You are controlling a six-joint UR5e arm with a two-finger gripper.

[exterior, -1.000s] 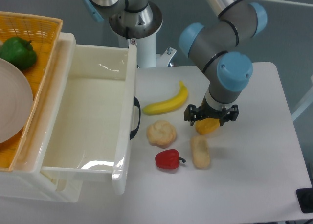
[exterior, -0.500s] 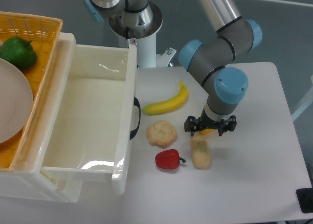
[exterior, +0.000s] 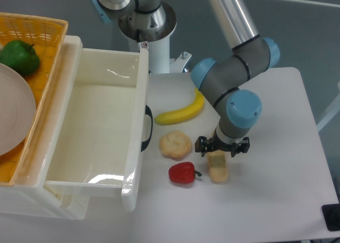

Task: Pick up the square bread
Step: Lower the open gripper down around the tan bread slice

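Observation:
The square bread (exterior: 218, 168) is a pale tan oblong lying on the white table, just right of the red pepper (exterior: 183, 172). My gripper (exterior: 222, 149) hangs directly over the bread's far end and hides that part of it. Its fingers point down from the black gripper body, and they are wide open and just above the bread, not gripping it. The round lumpy bun (exterior: 175, 144) sits to the left of the gripper.
A banana (exterior: 181, 112) lies behind the bun. A white open drawer bin (exterior: 101, 126) with a black handle (exterior: 147, 129) fills the left. An orange basket (exterior: 40, 38) holds a green pepper (exterior: 19, 57) and a plate (exterior: 13, 115). The arm's base (exterior: 146, 20) stands at the back.
The gripper has moved down and slightly left, from over the yellow-orange pepper to over the bread's far end. That pepper is now hidden behind the arm.

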